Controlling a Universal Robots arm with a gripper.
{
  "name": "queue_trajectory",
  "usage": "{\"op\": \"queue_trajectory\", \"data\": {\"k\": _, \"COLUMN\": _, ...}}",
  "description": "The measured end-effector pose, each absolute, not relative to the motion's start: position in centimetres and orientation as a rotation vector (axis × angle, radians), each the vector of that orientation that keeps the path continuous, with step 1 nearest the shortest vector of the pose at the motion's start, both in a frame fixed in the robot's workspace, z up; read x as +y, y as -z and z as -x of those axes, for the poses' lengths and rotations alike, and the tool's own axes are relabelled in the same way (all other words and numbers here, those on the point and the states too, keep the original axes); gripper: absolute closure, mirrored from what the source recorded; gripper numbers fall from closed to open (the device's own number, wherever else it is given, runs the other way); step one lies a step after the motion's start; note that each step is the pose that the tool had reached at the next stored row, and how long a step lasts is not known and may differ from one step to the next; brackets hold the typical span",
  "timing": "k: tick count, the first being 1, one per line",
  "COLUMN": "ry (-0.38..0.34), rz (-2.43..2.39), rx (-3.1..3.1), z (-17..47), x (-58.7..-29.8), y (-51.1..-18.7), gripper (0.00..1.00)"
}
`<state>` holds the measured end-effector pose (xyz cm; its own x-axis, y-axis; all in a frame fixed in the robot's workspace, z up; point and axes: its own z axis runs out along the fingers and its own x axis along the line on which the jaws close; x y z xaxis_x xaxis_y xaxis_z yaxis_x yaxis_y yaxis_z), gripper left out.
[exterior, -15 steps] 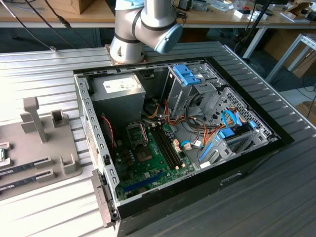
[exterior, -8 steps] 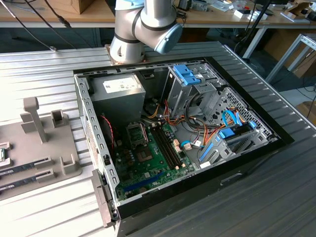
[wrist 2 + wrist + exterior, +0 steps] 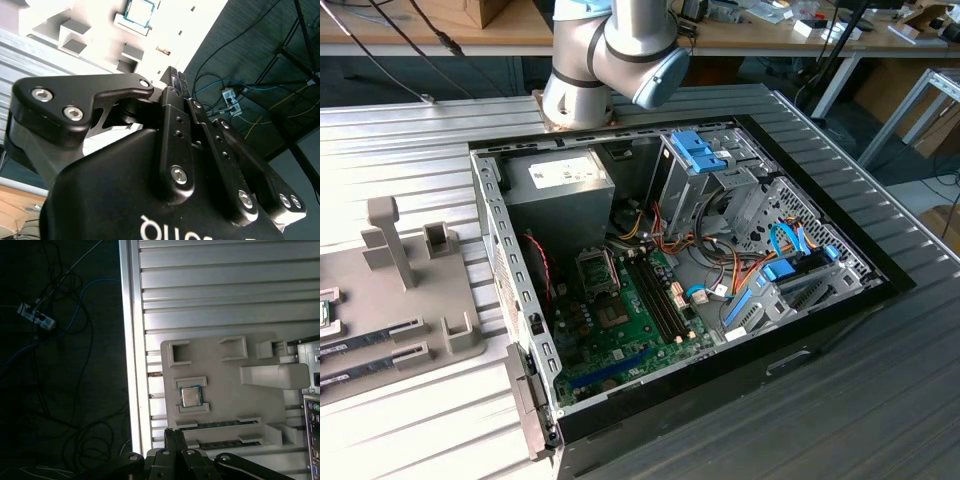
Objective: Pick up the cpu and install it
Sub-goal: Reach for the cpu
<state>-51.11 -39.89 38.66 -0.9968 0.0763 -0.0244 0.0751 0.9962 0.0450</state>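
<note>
The gripper (image 3: 176,434), closed on nothing, hangs apart from the grey tray (image 3: 220,375), where the cpu (image 3: 189,396) lies flat straight ahead of it.

The cpu (image 3: 190,396), a small square chip with dull silver lid and green rim, lies flat, lid up, in a recess of the pale holder (image 3: 220,385).

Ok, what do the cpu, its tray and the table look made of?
The cpu: matte grey metal lid on a green circuit-board rim. The tray: pale matte beige, probably plastic, judging by its blocky moulded pockets. The table: ribbed silvery slats with bright sheen, likely aluminium.
</note>
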Motion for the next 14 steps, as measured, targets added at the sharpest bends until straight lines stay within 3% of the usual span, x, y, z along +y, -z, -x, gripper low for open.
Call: {"op": "queue_trajectory", "data": {"k": 14, "ry": -0.069, "rz": -0.118, "rx": 3.113, "z": 51.49, "x": -39.90, "y": -38.61, "gripper": 0.89}}
